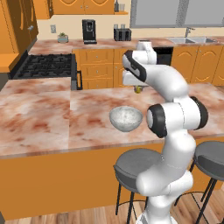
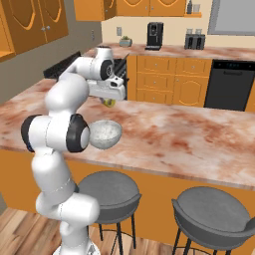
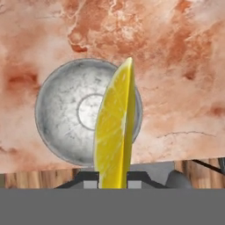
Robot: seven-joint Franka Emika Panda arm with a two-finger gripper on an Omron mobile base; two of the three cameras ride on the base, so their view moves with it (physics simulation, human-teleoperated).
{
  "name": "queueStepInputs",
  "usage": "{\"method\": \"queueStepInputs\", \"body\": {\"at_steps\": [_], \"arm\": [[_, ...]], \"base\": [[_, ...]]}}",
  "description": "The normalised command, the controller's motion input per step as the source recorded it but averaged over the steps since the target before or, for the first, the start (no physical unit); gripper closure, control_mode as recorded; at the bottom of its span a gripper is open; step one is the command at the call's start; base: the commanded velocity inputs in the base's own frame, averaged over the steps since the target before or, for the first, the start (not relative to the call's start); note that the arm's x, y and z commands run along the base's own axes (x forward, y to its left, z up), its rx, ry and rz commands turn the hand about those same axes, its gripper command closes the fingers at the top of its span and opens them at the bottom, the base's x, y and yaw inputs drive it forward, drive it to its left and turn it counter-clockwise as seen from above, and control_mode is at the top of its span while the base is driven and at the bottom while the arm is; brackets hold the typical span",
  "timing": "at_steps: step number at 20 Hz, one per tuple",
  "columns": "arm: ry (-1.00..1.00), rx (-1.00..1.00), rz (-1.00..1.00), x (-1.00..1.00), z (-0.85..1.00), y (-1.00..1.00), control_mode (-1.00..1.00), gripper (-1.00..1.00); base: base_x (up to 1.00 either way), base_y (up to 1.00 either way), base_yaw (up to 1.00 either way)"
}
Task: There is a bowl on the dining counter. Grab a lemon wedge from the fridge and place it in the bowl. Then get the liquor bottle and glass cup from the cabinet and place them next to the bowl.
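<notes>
- The yellow lemon wedge (image 3: 115, 132) stands upright between the fingers of the gripper (image 3: 112, 178), which is clamped on it.
- The grey speckled round bowl (image 3: 66, 114) sits below on the marble counter (image 3: 176, 66), with nothing inside.

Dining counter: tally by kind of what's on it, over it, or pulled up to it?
Bowl: 1
Lemon wedge, held in the gripper above the bowl: 1
Stools: 2
Total: 4
</notes>
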Motion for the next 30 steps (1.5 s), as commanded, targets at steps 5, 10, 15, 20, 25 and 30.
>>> {"method": "queueStepInputs", "body": {"at_steps": [5,10,15,20,25,30], "arm": [[0.01,0.00,0.00,0.55,-0.43,0.05,-1.00,1.00],[0.02,0.00,0.00,0.32,-0.50,0.09,-1.00,1.00],[0.01,0.00,0.00,0.30,-0.53,0.10,-1.00,1.00],[0.00,0.00,0.00,0.09,-0.54,0.13,-1.00,1.00],[0.00,0.00,0.00,0.01,-0.52,0.13,-1.00,1.00],[0.00,0.00,0.00,0.02,-0.43,0.10,-1.00,1.00]], "base": [[0.00,0.00,0.00],[0.00,0.00,0.00],[0.00,0.00,0.00],[0.00,0.00,0.00],[0.00,0.00,0.00],[0.00,0.00,0.00]]}}
